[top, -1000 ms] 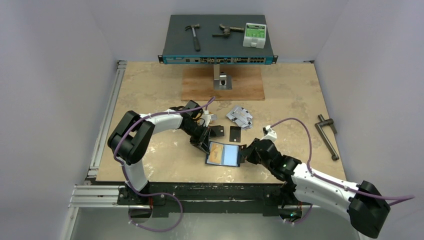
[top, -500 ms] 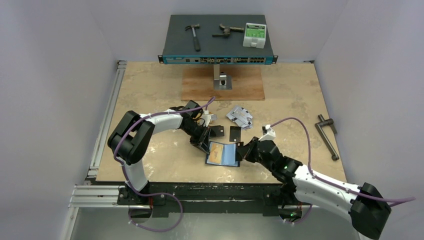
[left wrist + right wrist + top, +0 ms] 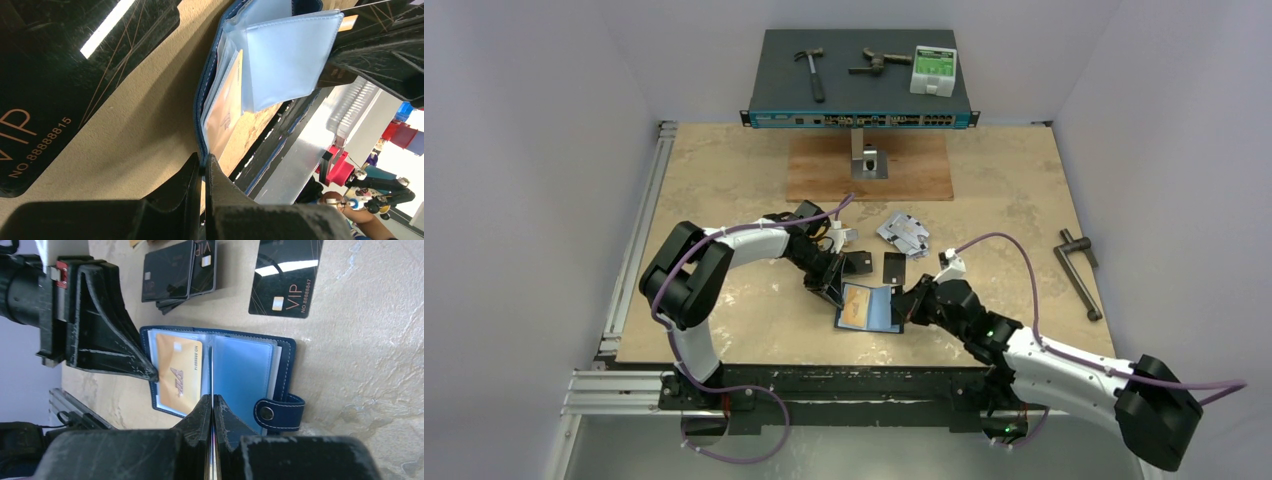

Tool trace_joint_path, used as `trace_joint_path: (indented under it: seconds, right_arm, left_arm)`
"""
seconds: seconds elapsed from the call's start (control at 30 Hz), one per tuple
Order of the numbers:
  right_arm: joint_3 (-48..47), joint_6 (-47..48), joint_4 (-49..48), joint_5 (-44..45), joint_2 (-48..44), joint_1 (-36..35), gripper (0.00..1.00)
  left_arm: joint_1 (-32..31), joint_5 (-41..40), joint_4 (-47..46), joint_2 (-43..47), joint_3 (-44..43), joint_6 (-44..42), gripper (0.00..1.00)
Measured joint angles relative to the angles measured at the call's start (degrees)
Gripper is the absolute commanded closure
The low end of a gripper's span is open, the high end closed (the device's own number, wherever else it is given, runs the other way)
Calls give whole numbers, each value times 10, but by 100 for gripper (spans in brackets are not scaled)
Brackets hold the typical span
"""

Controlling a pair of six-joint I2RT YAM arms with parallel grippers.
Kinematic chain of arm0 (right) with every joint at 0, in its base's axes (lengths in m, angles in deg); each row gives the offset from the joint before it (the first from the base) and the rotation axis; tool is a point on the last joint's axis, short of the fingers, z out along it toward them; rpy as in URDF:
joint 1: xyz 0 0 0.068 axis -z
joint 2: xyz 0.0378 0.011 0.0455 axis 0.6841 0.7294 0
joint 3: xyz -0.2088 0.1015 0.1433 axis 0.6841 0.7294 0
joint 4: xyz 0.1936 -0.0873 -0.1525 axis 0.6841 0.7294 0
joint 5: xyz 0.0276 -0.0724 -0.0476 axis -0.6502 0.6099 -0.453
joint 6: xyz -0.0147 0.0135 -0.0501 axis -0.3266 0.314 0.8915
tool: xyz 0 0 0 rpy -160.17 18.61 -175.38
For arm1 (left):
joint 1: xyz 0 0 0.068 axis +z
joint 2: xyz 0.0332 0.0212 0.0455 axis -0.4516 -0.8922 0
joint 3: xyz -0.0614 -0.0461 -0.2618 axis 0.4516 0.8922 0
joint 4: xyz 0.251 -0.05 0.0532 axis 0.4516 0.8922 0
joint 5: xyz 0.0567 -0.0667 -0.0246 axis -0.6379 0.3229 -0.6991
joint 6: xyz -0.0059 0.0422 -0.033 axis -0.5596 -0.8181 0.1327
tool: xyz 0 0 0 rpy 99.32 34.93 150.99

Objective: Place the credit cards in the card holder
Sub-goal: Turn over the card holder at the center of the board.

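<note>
Found the card holder (image 3: 871,308) lying open on the mottled beige table (image 3: 724,180), near its front edge, between both grippers. Noted navy stitched cover, rounded snap tab (image 3: 277,412) and glossy clear-blue sleeves, with one gold card (image 3: 177,372) in the sleeve nearest the left gripper (image 3: 832,292). Recorded that gripper pinching the cover's edge. Recorded right gripper (image 3: 905,303) pressed together over the holder's right-hand edge, a thin edge-on strip between its fingers. Could not tell card from sleeve leaf there. Logged glossy black cards (image 3: 177,270) stacked beyond, one black VIP card (image 3: 287,277) lying apart, and silver-grey cards (image 3: 904,233) farther back, print too small to read.
</note>
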Motion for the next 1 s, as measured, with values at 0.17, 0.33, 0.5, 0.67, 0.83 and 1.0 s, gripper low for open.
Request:
trace_joint_path:
  seconds: [0.17,0.33,0.5,0.67,0.83,1.0]
  right_arm:
    - [0,12,6,-6,-3,-2,100]
    - [-16,33,13,-18,-21,-3,100]
    - [-28,54,0,-45,-5,-3,100]
    - [-41,69,-40,-83,91,-3,100]
    - [-56,82,-88,-119,165,-3,100]
    - [-66,85,-127,-135,200,-3,100]
  left_arm:
    - [0,0,2,0,0,0,99]
    - [0,0,2,0,0,0,99]
    - [0,-1,5,0,-3,0,98]
    - [0,0,7,0,-4,0,88]
    - [12,19,2,0,-4,1,72]
    - [37,55,-16,0,-2,8,65]
